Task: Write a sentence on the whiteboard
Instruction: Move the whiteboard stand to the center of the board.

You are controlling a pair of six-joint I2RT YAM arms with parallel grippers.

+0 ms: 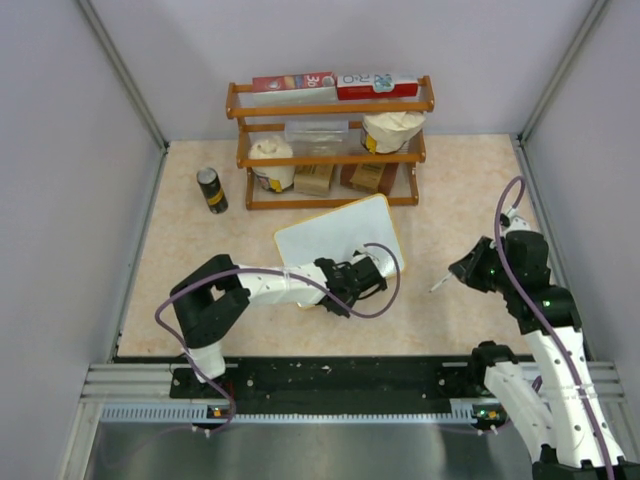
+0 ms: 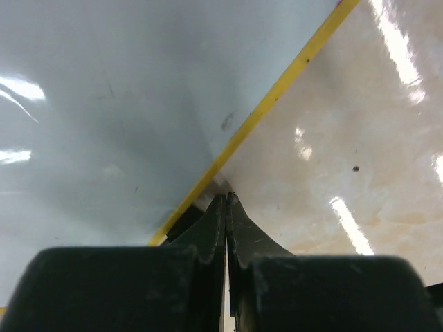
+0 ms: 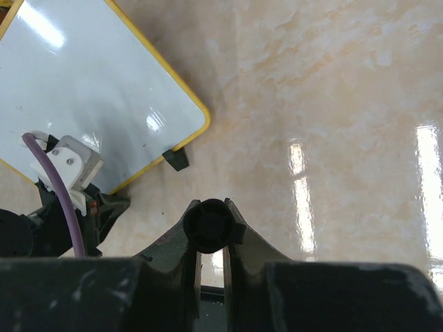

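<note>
The whiteboard [image 1: 335, 232] lies on the table in front of the rack, white with a thin yellow frame. Its face is blank, and no sentence shows in any view. My left gripper [image 1: 352, 288] is shut and empty, fingertips [image 2: 223, 207] at the board's near edge beside a black foot [image 2: 181, 223]. The board [image 2: 104, 104] fills the left of the left wrist view. My right gripper [image 1: 462, 272] is shut on a white marker with a black end [image 3: 210, 225], held above bare table right of the board [image 3: 83, 83]. The marker's tip [image 1: 438, 287] points toward the board.
A wooden rack [image 1: 330, 150] stands at the back with red-and-white boxes, tubs and brown packets. A dark can [image 1: 211, 190] stands left of it. The board's second foot [image 3: 176, 159] shows at its near right corner. Walls close both sides.
</note>
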